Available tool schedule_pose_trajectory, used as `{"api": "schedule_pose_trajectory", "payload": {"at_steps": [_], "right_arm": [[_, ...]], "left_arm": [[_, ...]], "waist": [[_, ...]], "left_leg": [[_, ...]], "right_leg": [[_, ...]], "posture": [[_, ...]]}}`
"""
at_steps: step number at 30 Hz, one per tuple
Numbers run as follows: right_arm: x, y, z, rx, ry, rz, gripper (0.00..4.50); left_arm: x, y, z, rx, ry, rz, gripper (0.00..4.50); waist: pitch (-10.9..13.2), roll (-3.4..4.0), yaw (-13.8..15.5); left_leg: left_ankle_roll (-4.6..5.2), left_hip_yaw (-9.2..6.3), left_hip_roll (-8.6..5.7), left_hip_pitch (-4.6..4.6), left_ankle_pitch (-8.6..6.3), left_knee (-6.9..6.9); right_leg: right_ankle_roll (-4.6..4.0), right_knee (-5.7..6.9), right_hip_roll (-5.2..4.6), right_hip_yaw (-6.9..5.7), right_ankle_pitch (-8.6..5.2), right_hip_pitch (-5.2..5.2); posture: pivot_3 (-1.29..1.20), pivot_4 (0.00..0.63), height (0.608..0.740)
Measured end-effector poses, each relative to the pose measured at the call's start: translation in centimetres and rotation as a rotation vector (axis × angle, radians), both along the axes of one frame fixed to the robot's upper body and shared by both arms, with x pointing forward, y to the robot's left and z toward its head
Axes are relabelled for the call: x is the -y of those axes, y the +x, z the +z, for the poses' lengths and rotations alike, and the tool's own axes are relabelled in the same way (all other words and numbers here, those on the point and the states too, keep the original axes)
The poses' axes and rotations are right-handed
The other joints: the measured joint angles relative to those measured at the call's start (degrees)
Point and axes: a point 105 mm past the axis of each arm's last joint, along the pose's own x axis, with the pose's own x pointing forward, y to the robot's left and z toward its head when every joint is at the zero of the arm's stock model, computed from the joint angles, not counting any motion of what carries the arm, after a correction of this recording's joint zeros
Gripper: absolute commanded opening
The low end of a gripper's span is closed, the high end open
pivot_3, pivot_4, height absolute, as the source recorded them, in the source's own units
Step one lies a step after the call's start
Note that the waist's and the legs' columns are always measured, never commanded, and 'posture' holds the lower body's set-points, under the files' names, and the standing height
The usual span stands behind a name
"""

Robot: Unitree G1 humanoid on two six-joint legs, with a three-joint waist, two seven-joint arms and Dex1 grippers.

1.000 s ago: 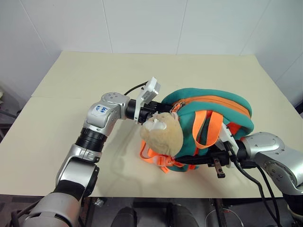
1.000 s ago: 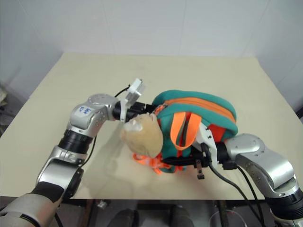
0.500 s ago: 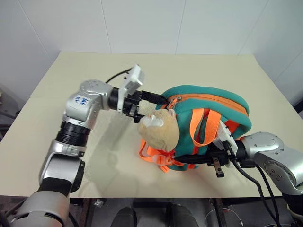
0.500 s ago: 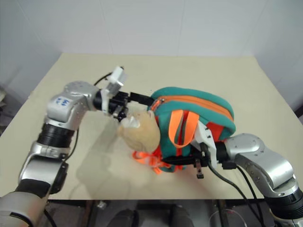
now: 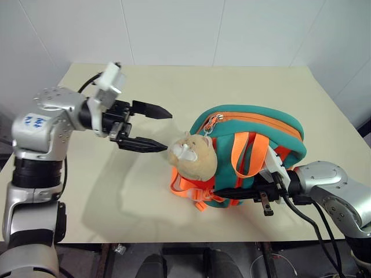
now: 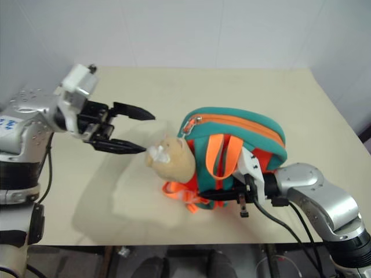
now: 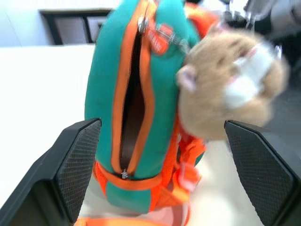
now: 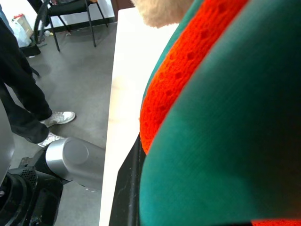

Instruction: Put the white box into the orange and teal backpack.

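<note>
Two grippers: your left gripper (image 5: 152,128) is wide and empty, backpack (image 5: 255,130) just ahead of it, zip partly open. Right gripper (image 5: 232,193) pinches its lower edge. Box presumably inside; only zipping left.

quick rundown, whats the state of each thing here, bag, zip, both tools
soft orange and teal backpack: standing on the cream table, plush bear head facing the left tool
backpack zip opening: partly open, a narrow gap
left tool: open, holding nothing, clear of the backpack
right tool: shut on the backpack's lower edge
</note>
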Motion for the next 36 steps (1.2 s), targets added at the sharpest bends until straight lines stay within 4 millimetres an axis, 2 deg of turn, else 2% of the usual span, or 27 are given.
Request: {"api": "schedule_pose_trajectory", "payload": {"at_steps": [4, 8, 11, 17, 27, 36], "right_arm": [[0.0, 0.0, 0.0, -0.001, 0.001, 0.002, 0.59], [0.2, 0.2, -0.1, -0.009, 0.001, 0.000, 0.59], [0.3, 0.4, -0.1, -0.013, 0.002, 0.004, 0.59], [0.2, 0.8, 0.0, -0.007, 0.004, 0.022, 0.59], [0.1, 0.9, -0.1, -0.006, -0.001, 0.028, 0.59], [0.1, 0.9, -0.2, -0.003, 0.001, 0.018, 0.59]], "left_arm": [[-0.1, -1.1, 0.9, 0.034, -0.052, 0.073, 4.47], [1.2, -1.7, 1.9, 0.032, -0.164, 0.147, 4.47], [2.5, -2.6, 1.0, -0.014, -0.155, 0.169, 4.47], [3.6, -3.6, 0.2, -0.061, -0.150, 0.188, 4.47], [4.4, -4.9, -1.3, -0.130, -0.082, 0.117, 4.47], [5.1, -5.1, -3.4, -0.202, 0.050, 0.057, 4.47]], "waist": [[0.00, 0.00, 0.06], [0.00, 0.00, 0.19], [0.00, 0.00, 0.04], [0.00, 0.00, -0.01], [0.00, 0.00, -0.01], [0.00, 0.00, 0.00]], "left_leg": [[0.00, -0.14, -0.02, 0.03, 0.00, 0.00], [-0.01, -0.20, -0.03, 0.05, 0.00, 0.06], [-0.02, -0.17, -0.04, 0.09, 0.01, 0.06], [-0.05, -0.16, -0.06, 0.14, 0.02, 0.05], [-0.06, -0.15, -0.08, 0.14, 0.02, 0.04], [-0.06, -0.14, -0.09, 0.14, 0.02, 0.00]], "right_leg": [[0.00, -0.02, -0.02, 0.02, 0.00, 0.01], [0.02, 0.00, -0.03, 0.02, 0.01, 0.07], [0.02, 0.02, -0.02, 0.07, 0.02, 0.07], [0.00, 0.05, 0.00, 0.09, 0.01, 0.08], [-0.04, 0.00, 0.00, 0.10, -0.01, 0.08], [-0.07, -0.06, 0.01, 0.10, -0.02, 0.08]], "posture": [[0.00, 0.150, 0.740], [0.00, 0.150, 0.740], [0.00, 0.150, 0.740], [0.00, 0.150, 0.740], [0.00, 0.150, 0.740], [0.00, 0.150, 0.740]]}}
